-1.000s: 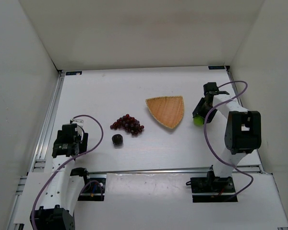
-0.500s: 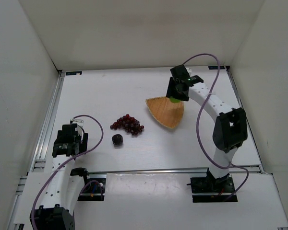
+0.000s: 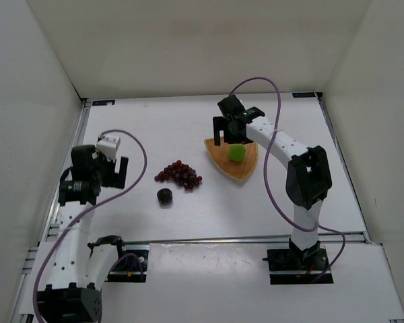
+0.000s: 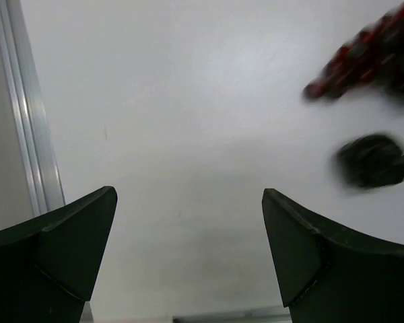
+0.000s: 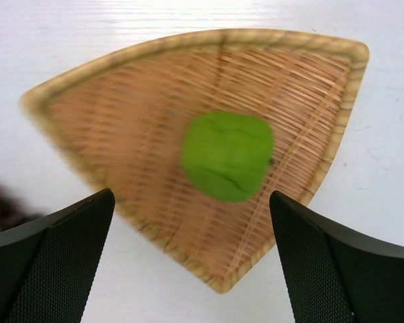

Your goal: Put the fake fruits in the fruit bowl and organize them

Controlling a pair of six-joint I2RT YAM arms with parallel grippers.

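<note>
- Nearest the arm bases, on the left, the left gripper [image 3: 113, 169] has risen and swung toward the fruit within the last second. Its jaws stand apart and hold nothing.
- Just beyond it on the table [image 3: 148, 128], the dark round fruit [image 3: 165, 196] and the grape bunch [image 3: 180, 174] lie unmoved, near each other and outside the basket.
- Farther back, the green fruit [image 3: 236, 153] now rests inside the wicker basket [image 3: 219, 159]. It has been released by the right gripper [image 3: 231, 134], whose jaws are spread wide above it.
- One of the three fruits looks placed, and the left arm seems best positioned to take the dark fruit next.
</note>
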